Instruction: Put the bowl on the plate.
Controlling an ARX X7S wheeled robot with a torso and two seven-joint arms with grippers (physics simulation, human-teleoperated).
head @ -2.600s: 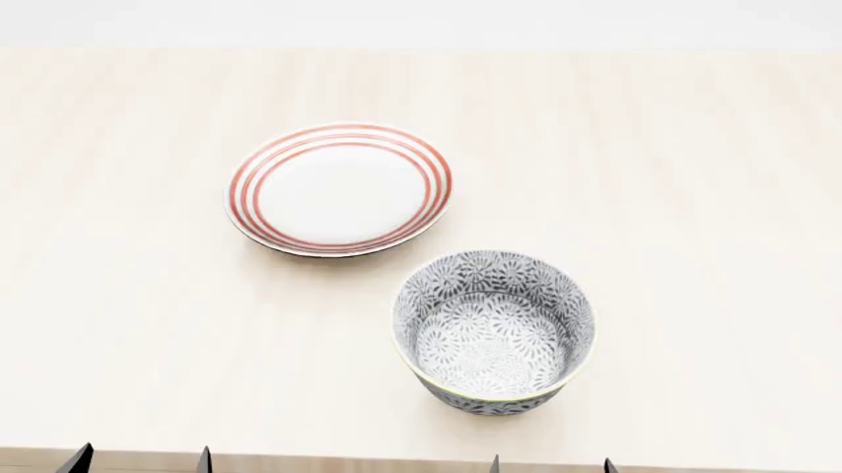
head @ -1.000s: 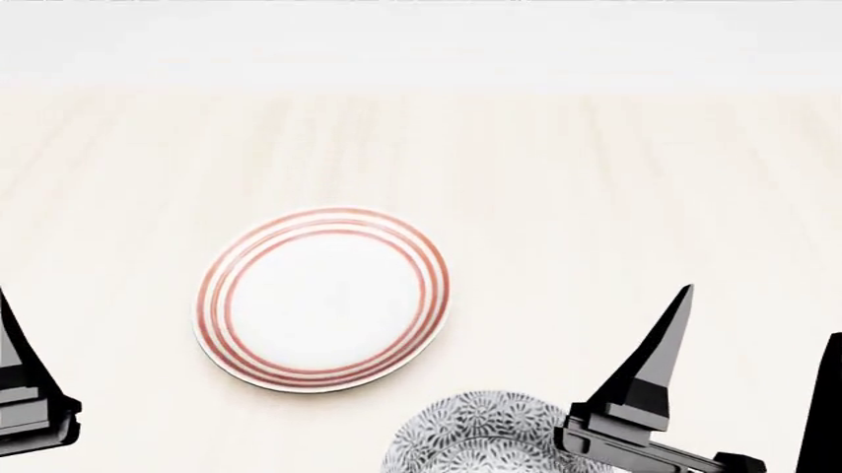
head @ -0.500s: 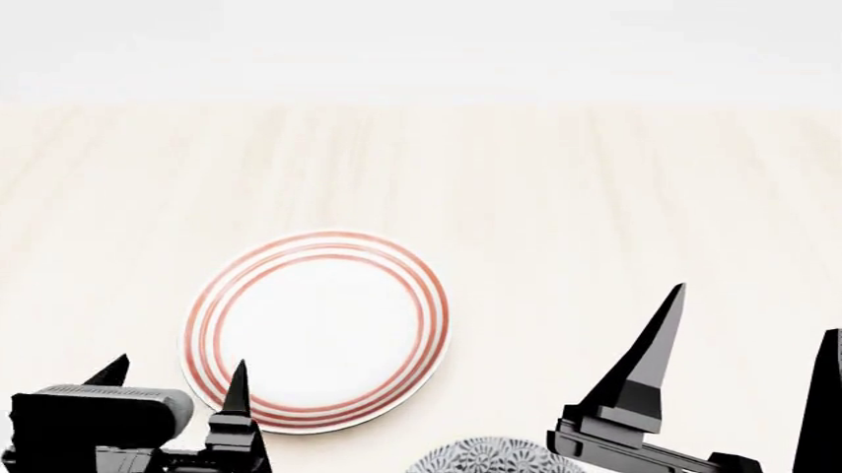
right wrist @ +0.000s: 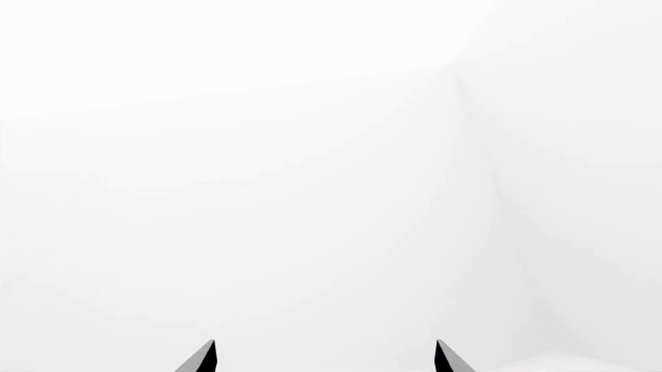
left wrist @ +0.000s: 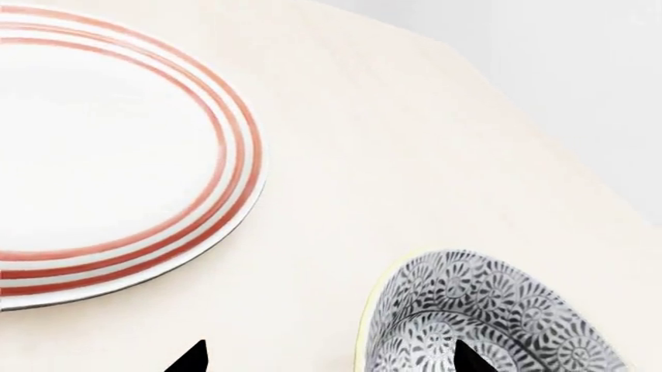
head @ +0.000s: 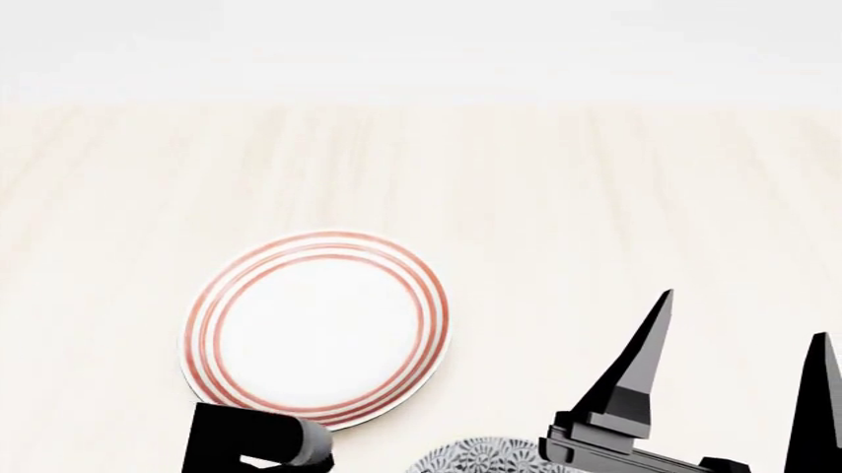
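Note:
The white plate point(head: 315, 330) with red rings lies flat on the pale wooden table point(head: 593, 197). Only a sliver of the grey floral bowl point(head: 494, 457) shows at the head view's bottom edge, right of the plate. In the left wrist view the plate point(left wrist: 104, 155) and the bowl point(left wrist: 497, 322) sit apart on the table. My left gripper point(left wrist: 328, 358) is open, with the bowl's near rim between its tips. One tip is over the bowl's inside, the other over bare table. My right gripper point(head: 743, 315) is open and raised, pointing up, right of the bowl.
The table's far edge point(head: 421, 102) runs across the head view, with white background behind it. My left arm's black body point(head: 250, 443) covers the plate's near edge. The right wrist view holds only blank white wall point(right wrist: 310, 155).
The view has tilted up, so the bowl slid to the bottom edge. My left arm moved right, from the bottom left corner to in front of the plate. The right gripper dropped slightly.

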